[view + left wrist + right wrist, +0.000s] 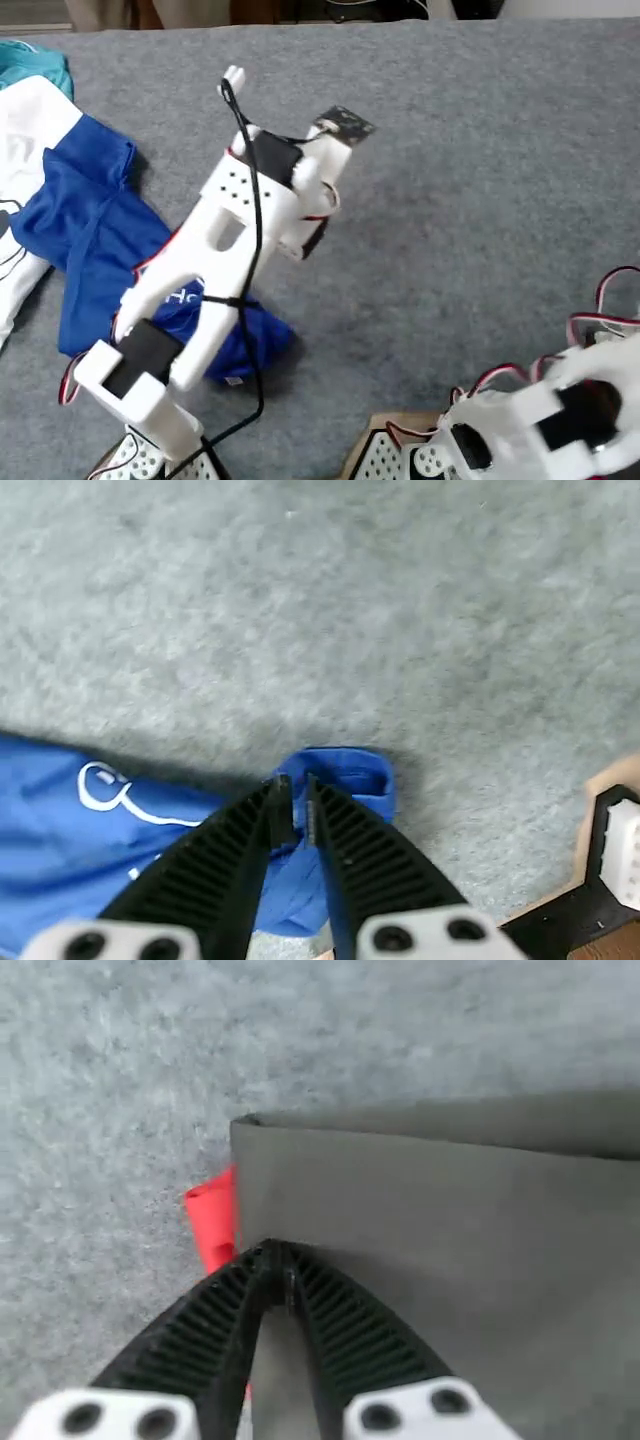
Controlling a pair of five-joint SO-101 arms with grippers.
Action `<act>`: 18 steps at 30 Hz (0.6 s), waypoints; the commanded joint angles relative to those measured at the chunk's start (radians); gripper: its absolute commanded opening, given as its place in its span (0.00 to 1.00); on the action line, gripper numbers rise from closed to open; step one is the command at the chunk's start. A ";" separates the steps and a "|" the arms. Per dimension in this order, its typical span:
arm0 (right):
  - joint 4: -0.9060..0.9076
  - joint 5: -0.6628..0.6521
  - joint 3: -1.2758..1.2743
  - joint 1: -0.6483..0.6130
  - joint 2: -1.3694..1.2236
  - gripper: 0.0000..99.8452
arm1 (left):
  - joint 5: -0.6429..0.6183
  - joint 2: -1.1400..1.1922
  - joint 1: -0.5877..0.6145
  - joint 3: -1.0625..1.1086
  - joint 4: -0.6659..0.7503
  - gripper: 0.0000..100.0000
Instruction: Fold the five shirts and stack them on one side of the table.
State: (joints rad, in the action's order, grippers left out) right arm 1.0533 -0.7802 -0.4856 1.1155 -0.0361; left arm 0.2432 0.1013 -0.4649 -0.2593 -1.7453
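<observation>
A crumpled blue shirt [95,225] with white print lies on the grey table [480,170] at the left, partly under the left arm. My left gripper [315,235] hangs above the table at the right end of the shirt. In the left wrist view, my left gripper [297,792] is shut, with a folded corner of the blue shirt [340,772] lying on the table just past the tips. My right gripper [282,1260] is shut over a folded grey shirt [430,1210]. A red shirt [212,1222] peeks out beneath the grey one.
A white shirt [25,130] and a teal shirt [35,62] lie at the far left edge. The right arm [540,420] sits low at the near right corner. A wooden base plate [375,425] shows at the front edge.
</observation>
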 commanded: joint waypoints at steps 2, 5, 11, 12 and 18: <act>0.064 -0.048 0.128 -0.038 -0.041 0.01 | 0.014 -0.071 0.077 0.006 -0.014 0.02; 0.126 -0.054 0.217 -0.038 -0.012 0.01 | 0.015 -0.119 0.130 0.025 -0.014 0.02; 0.331 -0.055 0.415 -0.084 0.206 0.01 | 0.015 -0.225 0.295 0.026 -0.014 0.02; 0.373 -0.058 0.433 -0.111 0.254 0.01 | 0.015 -0.242 0.331 0.032 -0.014 0.02; 0.657 -0.097 0.378 -0.527 0.440 0.01 | 0.015 -0.331 0.626 0.184 -0.014 0.02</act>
State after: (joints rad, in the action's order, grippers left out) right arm 1.5796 -0.8692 -0.1051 0.8209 0.3138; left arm 0.2539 -0.1626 0.0077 -0.1320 -1.7484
